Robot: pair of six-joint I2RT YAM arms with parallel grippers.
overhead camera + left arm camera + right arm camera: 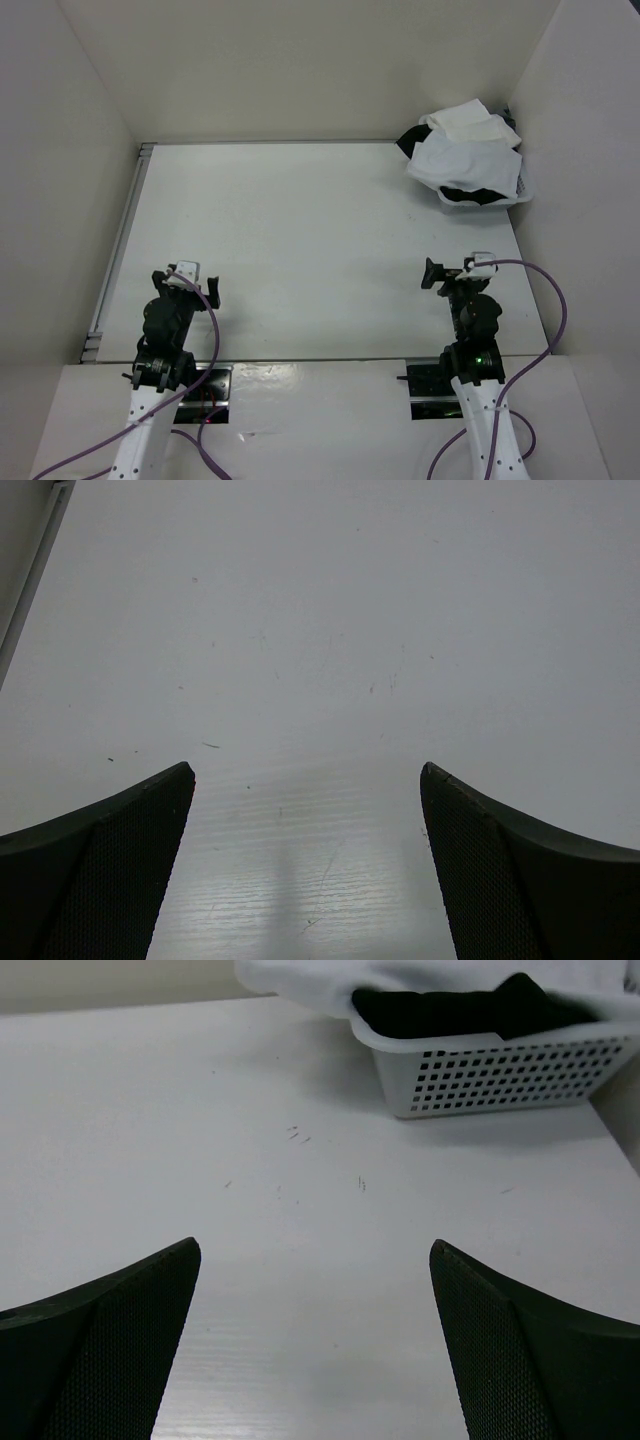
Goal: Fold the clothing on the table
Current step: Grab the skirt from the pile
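Observation:
No clothing lies apart on the table (320,230); none shows in any view. My left gripper (188,281) hangs low over the near left part of the tabletop, open, with only bare white surface between its dark fingers (120,860). In the left wrist view the left gripper (307,770) has nothing in it. Over the near right part my right gripper (448,276) is also open. The right wrist view shows the right gripper (315,1245) spread wide over bare table (250,1160), empty.
A white perforated plastic bin (485,197) stands at the far right corner, heaped with bulky white and black garments (462,150); it also shows ahead of the right gripper as the bin (500,1070). A grey metal strip (120,240) runs along the table's left edge. White walls (60,150) enclose the table.

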